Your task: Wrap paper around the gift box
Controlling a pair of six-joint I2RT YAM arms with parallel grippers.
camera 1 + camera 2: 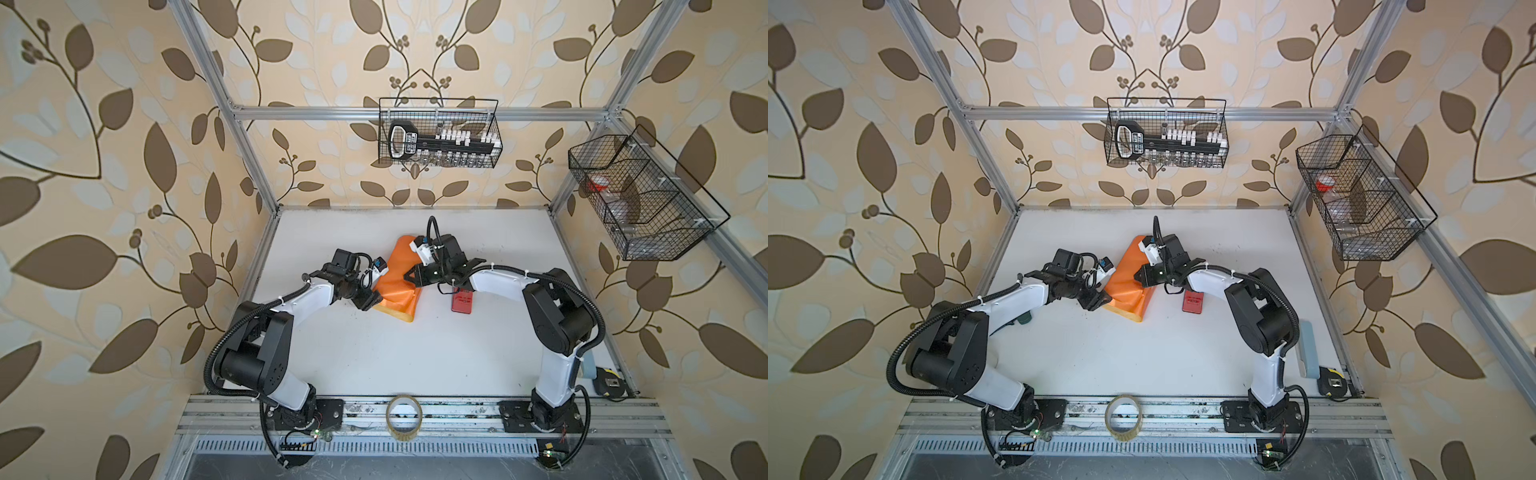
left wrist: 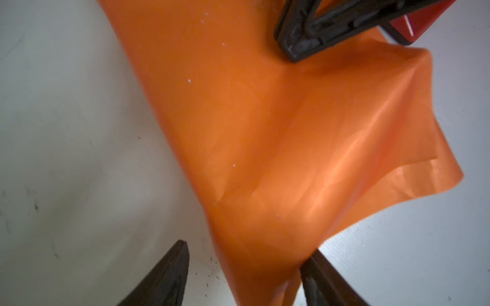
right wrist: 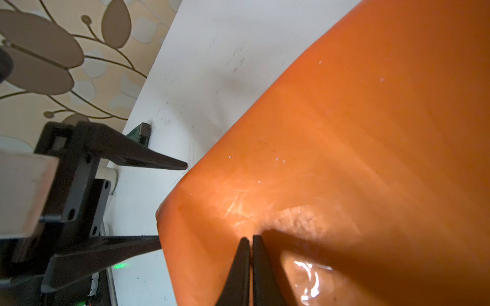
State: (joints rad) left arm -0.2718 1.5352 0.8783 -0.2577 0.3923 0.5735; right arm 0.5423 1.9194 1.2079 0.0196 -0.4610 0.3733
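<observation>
Right, your large thin sheet of bright orange paper sits just below the middle of both top views, humped and creased on the white table, with a yellow-tan strip showing along its lower edge. The gift box is out of sight in every view. Your left gripper has its jaws spread wide at the sheet's lower left corner: in the left wrist view one finger touches the paper's edge, the other stands clear over bare table, so nothing is clamped. Your right gripper has its jaws closed tight, tips pressing a dimple into the orange face. Just right of the sheet lies a small red case.
</observation>
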